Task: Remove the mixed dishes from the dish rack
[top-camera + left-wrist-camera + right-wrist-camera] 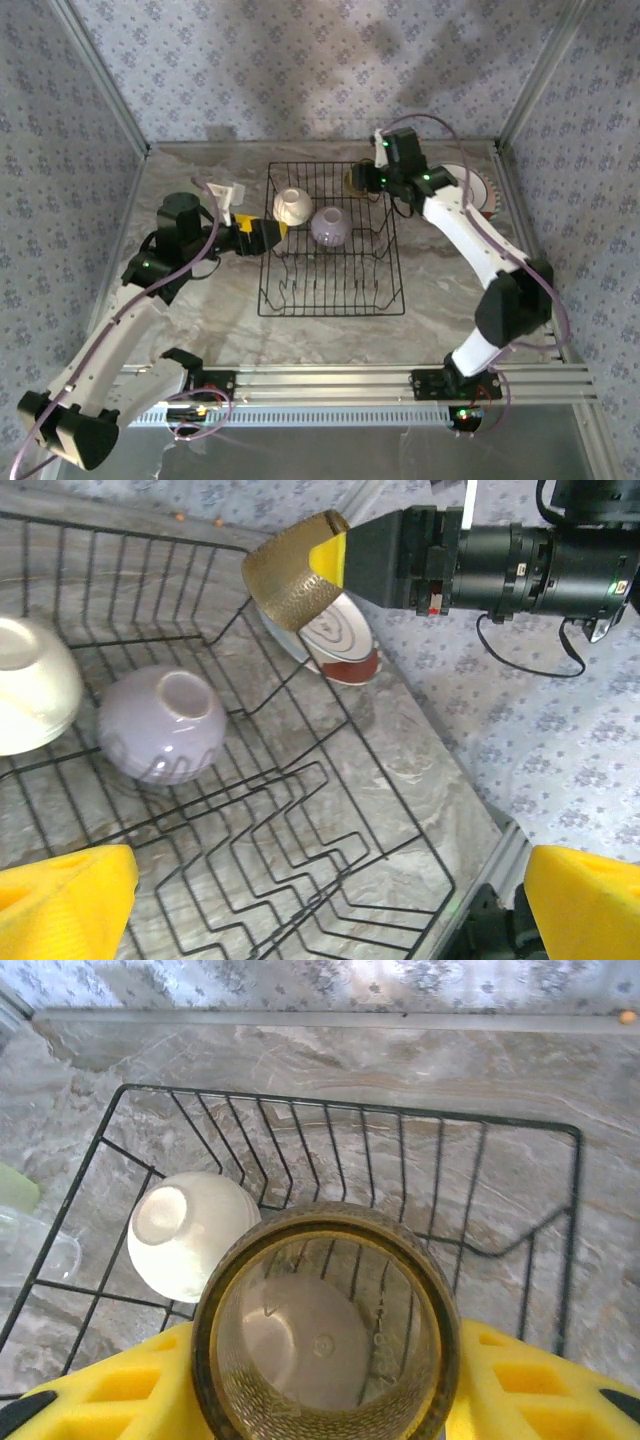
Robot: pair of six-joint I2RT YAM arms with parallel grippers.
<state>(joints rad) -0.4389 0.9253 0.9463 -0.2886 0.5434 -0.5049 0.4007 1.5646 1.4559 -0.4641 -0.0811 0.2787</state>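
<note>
Our right fingers (520,1380) grip the olive cup (325,1325) over the dish rack (332,313) far-right corner, left fingers (60,895) wide and empty, so we should lift it clear and level toward the right edge of the desk (440,290).

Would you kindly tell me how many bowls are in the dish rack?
2. The cream bowl sits upside down, far left in the dish rack; the lilac bowl is beside it, toward the middle. None appears hidden.
</note>
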